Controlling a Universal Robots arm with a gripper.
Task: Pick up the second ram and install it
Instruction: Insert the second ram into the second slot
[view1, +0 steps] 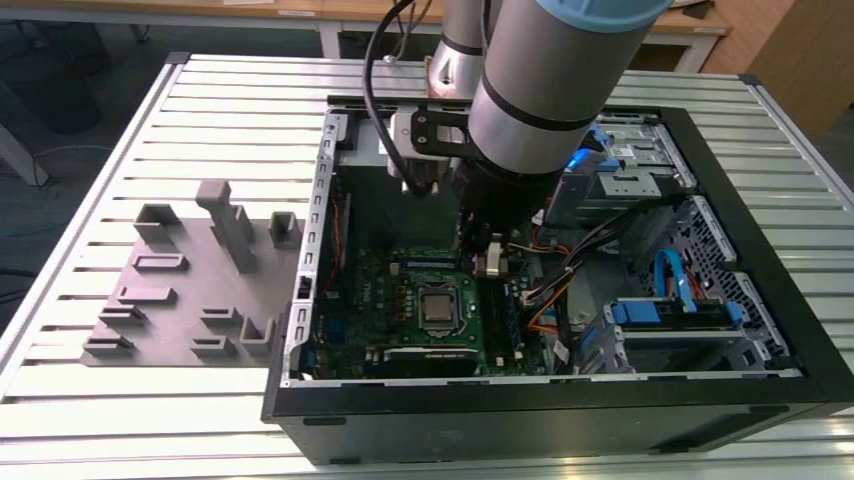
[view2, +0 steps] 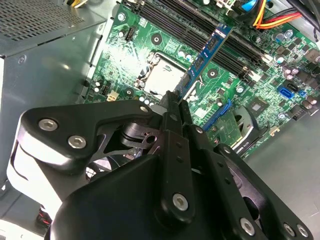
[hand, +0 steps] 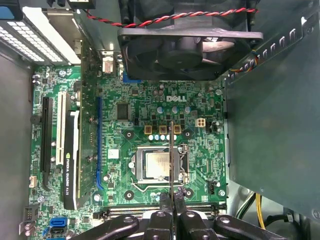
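My gripper (view1: 489, 262) is down inside the open computer case, above the green motherboard (view1: 400, 300). It is shut on the second ram (view2: 206, 54), a long thin dark stick with a blue label. In the second wrist view the stick reaches out from the fingertips (view2: 172, 100) toward the black memory slots (view2: 197, 31), tilted and clear of the board. In the first wrist view the second ram (hand: 171, 160) shows edge-on as a thin line across the processor socket (hand: 152, 166), rising from between the fingers (hand: 165, 202).
Grey plastic fixture blocks (view1: 200, 280) stand on the slatted table at the exterior view's left. The case holds a fan (hand: 185, 50), an upright expansion card (hand: 75, 155), orange and yellow cables (view2: 265, 17) and a drive cage with blue cables (view1: 674, 300).
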